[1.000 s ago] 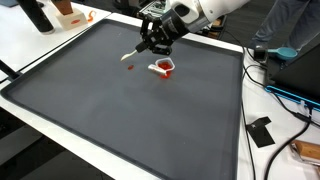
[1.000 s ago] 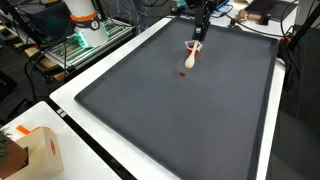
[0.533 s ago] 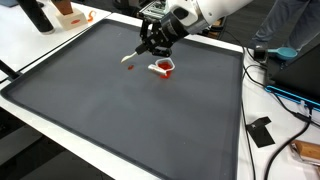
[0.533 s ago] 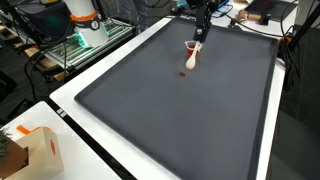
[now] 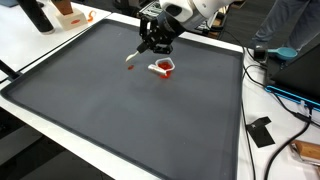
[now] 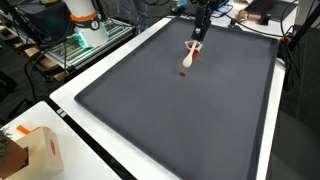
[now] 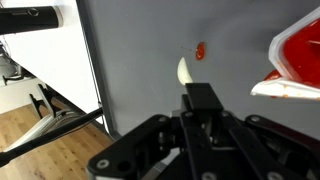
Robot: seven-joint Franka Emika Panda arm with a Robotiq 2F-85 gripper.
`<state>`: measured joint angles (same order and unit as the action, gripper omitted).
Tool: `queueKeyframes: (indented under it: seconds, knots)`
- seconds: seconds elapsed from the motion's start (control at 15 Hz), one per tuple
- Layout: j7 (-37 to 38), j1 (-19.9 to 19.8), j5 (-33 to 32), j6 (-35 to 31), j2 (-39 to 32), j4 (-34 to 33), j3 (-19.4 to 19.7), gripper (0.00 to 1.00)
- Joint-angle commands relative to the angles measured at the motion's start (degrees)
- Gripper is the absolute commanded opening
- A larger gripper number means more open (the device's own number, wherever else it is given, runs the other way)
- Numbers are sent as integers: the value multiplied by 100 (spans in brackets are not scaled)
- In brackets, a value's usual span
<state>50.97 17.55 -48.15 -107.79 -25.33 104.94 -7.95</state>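
A: Largest item first?

B: Dark grey mat, covering nearly the whole white table. It shows in both exterior views.

A: The arm?

B: The Panda arm comes in over the far edge of the mat. The gripper points down at the far part of the mat, clear of the surface.

A: Jaw state?

B: Narrow. In the wrist view the fingers are pressed together on a white utensil, whose pale rounded end sticks out past them. In an exterior view the utensil slopes down and away from the gripper toward the mat.

A: Nearest things?

B: A red and white cup stands on the mat just beside the gripper. In the wrist view it sits at the right edge, cut off by the frame. It is not touching the utensil.

A: Smaller still?

B: A small red bit lies near the utensil's free end, with bare mat between the two in the wrist view. What it is, too small to tell.
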Motion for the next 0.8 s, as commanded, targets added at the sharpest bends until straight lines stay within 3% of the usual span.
queueKeyframes:
  seconds: [0.0, 0.73]
  knots:
    - [-503, -145, 493, -64, 264, 82, -34, 3]
    - [-2145, -583, 2334, -613, 1080, 236, 98, 3]
